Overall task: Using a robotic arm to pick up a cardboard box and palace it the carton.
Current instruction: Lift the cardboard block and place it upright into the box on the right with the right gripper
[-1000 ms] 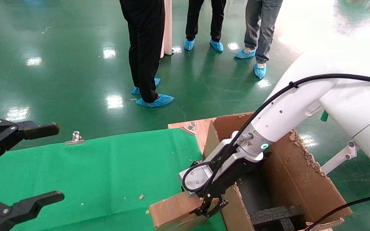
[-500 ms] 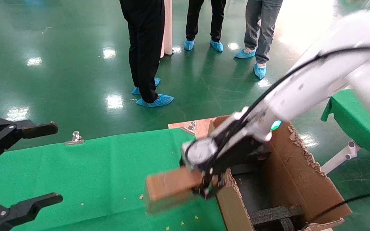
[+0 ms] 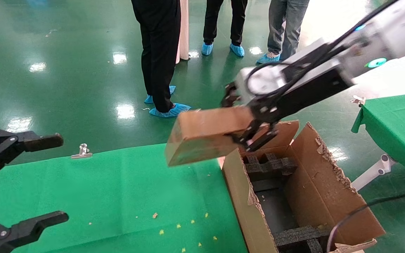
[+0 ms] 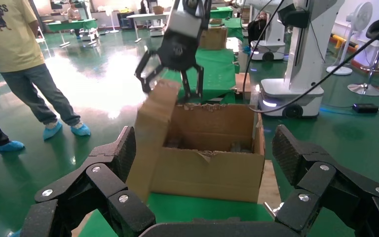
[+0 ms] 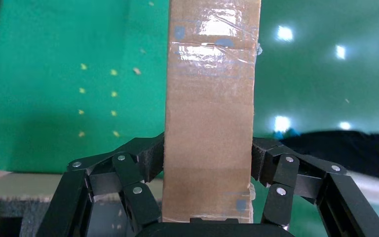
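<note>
Gripping the cardboard box (image 3: 206, 135), right gripper (image 3: 255, 131) fingers hang above the carton (image 3: 329, 196) rim; left gripper (image 3: 30, 182) gapes wide.

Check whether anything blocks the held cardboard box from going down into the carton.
The carton's left wall does, under part of the box. The right gripper holds the cardboard box above the carton's far-left rim; inside, only black foam inserts line the ends.

Head cam: high, looking forward and down over the counter (image 3: 100, 186) and carton (image 3: 325, 196). Left wrist cam: low, faces across at the carton (image 4: 207, 168), own jaws framing the shot. Right wrist cam: tight on the cardboard box (image 5: 209, 98). All three views share that box.
</note>
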